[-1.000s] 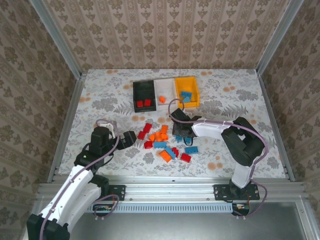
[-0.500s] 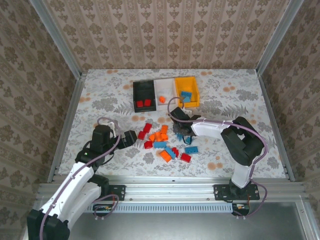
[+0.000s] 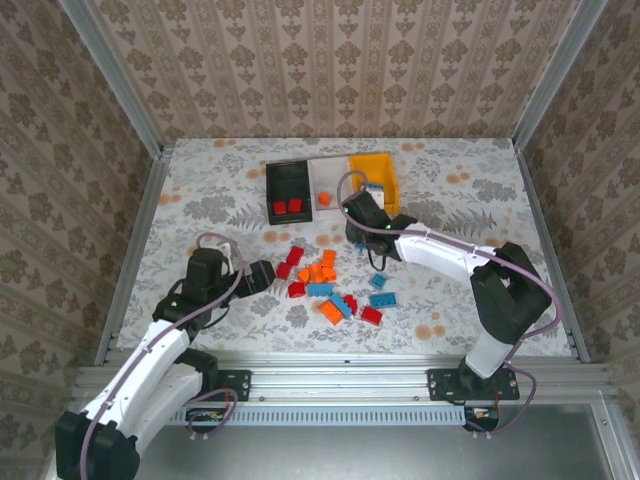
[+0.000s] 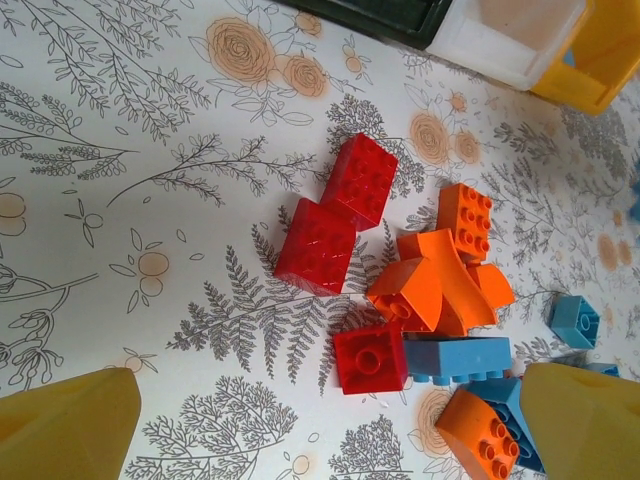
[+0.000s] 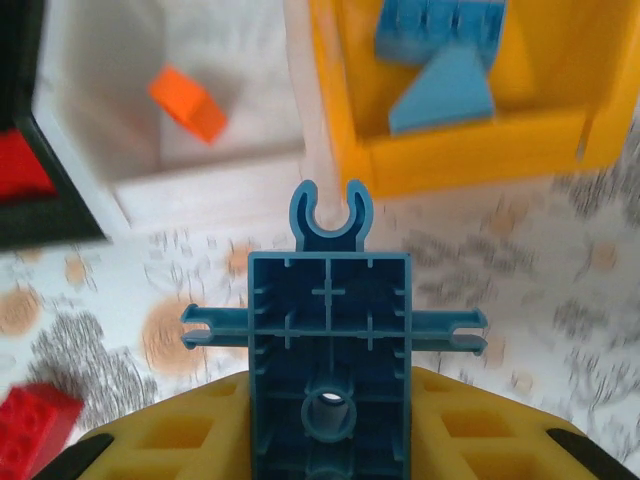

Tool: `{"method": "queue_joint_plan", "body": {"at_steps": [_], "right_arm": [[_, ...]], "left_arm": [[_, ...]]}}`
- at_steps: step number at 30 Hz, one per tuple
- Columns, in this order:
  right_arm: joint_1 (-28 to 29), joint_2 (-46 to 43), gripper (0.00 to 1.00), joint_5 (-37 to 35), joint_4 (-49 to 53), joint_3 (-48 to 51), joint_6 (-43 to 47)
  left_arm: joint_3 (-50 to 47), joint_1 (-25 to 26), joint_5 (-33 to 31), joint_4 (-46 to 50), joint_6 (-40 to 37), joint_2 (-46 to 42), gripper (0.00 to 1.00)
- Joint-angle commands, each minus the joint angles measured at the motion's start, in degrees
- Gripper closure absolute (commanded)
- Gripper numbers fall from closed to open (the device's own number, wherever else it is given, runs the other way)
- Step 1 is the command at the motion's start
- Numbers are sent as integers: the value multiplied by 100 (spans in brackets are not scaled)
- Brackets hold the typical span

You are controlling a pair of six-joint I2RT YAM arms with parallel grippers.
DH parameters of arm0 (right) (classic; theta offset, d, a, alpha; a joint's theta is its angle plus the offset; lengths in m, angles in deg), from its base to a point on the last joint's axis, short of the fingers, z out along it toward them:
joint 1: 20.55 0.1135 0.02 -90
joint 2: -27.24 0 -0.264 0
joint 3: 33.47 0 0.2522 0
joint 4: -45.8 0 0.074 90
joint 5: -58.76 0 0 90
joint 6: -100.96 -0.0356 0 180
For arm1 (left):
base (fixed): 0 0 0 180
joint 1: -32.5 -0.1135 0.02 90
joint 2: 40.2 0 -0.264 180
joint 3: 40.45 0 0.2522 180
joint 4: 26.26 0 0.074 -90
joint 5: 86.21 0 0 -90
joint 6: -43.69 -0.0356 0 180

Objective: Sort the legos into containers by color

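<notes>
Red, orange and blue legos lie in a loose pile (image 3: 325, 285) mid-table. My right gripper (image 3: 360, 215) hangs just in front of the containers, shut on a blue lego (image 5: 328, 340) with side axles, its underside facing the camera. Beyond it stand the yellow bin (image 5: 460, 160) holding blue pieces (image 5: 440, 40), the white bin (image 5: 230, 180) with one orange brick (image 5: 188, 103), and the black bin (image 3: 271, 190) with red bricks (image 3: 287, 208). My left gripper (image 3: 262, 275) stands open at the pile's left edge, over red bricks (image 4: 316, 245), orange pieces (image 4: 440, 280) and a blue brick (image 4: 455, 358).
The three bins sit in a row at the back centre, black, white (image 3: 330, 175), yellow (image 3: 365, 165) from left to right. Aluminium frame rails (image 3: 135, 250) and patterned walls bound the table. The right arm's cable (image 3: 375, 262) dangles over the pile's right side.
My right gripper shut on a blue lego at the pile's right side, lifted it and carried it back toward the bins. The left arm barely moved.
</notes>
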Motion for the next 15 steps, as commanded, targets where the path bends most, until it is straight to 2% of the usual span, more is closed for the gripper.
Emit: {"method": "queue_joint_plan", "body": {"at_steps": [1,7,12,15], "right_arm": [[-356,316,65,-386,-6,-722,1101],[-911,1576,65,-333,109,-2003,1927],[-1242,2625,65,-169,574,-3323,2121],[-1395,2956,63,-106,757,-3783,2108]], "left_arm": [[220,-51,171,-260,67,138,0],[116,-47,282,-514,205,390,0],[82,-47,350,-638,263,571,0],[134,-52,370,-636,252,698,0]]}}
